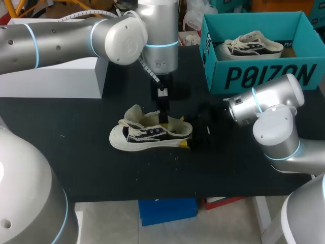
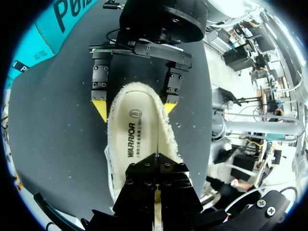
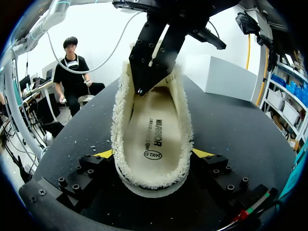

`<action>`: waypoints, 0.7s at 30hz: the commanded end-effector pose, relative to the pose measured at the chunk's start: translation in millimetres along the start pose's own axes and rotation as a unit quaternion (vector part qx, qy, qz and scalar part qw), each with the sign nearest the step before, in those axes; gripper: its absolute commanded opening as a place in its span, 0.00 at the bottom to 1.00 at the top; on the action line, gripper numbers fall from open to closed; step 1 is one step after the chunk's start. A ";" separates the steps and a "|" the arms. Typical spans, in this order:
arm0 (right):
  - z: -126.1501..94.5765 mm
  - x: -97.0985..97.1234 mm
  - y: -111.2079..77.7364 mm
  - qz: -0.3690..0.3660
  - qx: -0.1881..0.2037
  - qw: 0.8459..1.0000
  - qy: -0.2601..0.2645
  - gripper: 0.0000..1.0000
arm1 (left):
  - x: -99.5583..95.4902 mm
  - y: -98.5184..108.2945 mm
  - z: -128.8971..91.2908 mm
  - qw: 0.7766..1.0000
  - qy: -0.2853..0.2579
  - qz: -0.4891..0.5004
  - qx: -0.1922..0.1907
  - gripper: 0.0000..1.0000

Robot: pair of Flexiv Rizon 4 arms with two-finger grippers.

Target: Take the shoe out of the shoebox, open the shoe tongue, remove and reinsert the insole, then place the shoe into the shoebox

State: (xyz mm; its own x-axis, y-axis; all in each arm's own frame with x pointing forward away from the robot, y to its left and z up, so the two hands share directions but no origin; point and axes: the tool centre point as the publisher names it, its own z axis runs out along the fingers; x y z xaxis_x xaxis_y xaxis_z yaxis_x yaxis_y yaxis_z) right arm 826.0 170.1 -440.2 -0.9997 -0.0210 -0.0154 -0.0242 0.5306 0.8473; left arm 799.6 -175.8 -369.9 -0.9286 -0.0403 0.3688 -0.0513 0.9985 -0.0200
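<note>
Shoe (image 1: 151, 134) is out on the black desk (image 1: 76, 162), sitting roughly in the middle on its sole, toe pointing toward my left side and heel toward my right. It's a low dark sneaker with a white sole and a fluffy cream lining (image 3: 185, 125) all round the opening, which is spread wide.

The right hand (image 3: 153, 154) comes in low along the desk and is clamped on the heel. In both wrist views one yellow tip sits pressed against each side of the heel, with the shoe squeezed between them.

The left hand (image 2: 156, 156) drops in from above, straight down into the opening. Its two fingers are pinched together and the tips sit on or just over the insole (image 2: 137, 127), about midway along it. Honestly can't tell if there's any insole caught between them or if they're only resting there. The insole itself lies flat inside the shoe, with its printed heel end just beside the right hand's fingers.

The teal shoebox (image 1: 264, 76) is at the far right corner of the desk, lid off, well apart from the shoe being worked on. There's a second shoe (image 1: 249, 46) of the same kind lying inside it. A white block (image 1: 56, 79) sits on the far left of the desk, under the left arm.
</note>
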 end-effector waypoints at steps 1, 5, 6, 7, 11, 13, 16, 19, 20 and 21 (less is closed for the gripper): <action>1.3 -0.9 -2.8 0.001 0.000 1.000 -0.001 0.00 | 0.9 -1.3 7.4 1.000 -0.004 -0.002 -0.006 0.00; 1.3 -0.9 -2.8 0.001 0.000 1.000 -0.001 0.00 | 1.2 -0.5 13.3 1.000 -0.002 -0.004 -0.008 0.00; 1.3 -0.9 -2.8 0.001 0.000 1.000 -0.001 0.00 | 1.5 -0.1 14.7 1.000 -0.001 -0.006 -0.009 0.00; 1.3 -0.9 -2.8 0.001 0.000 1.000 -0.001 0.00 | 1.5 0.3 16.4 1.000 -0.001 -0.007 -0.009 0.00; 1.3 -0.9 -2.8 0.001 0.000 1.000 -0.001 0.00 | 2.1 1.4 21.1 1.000 0.002 -0.011 -0.013 0.00; 1.3 -0.9 -2.8 0.001 0.000 1.000 -0.001 0.00 | 2.0 1.7 23.2 1.000 0.002 -0.013 -0.013 0.00; 1.3 -0.9 -2.8 0.001 0.000 1.000 -0.001 0.00 | 1.2 1.9 25.9 1.000 0.004 -0.016 -0.014 0.00; 1.3 -0.9 -2.8 0.001 0.000 1.000 -0.001 0.00 | 0.9 1.9 26.8 1.000 0.004 -0.021 -0.012 0.00; 1.3 -0.9 -2.8 0.001 0.000 1.000 -0.001 0.00 | 0.9 1.8 27.2 1.000 0.003 -0.023 -0.012 0.00; 1.3 -0.9 -2.8 0.001 0.000 1.000 -0.001 0.00 | 1.2 1.5 27.5 1.000 0.003 -0.024 -0.011 0.00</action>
State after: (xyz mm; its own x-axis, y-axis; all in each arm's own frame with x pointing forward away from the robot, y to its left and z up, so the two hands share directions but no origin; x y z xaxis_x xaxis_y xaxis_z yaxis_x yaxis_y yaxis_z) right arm 826.0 170.1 -440.2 -0.9997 -0.0210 -0.0154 -0.0242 0.5305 0.8473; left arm 788.9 -174.2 -392.1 -0.9229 -0.0873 0.3751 -0.0860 0.9961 0.0202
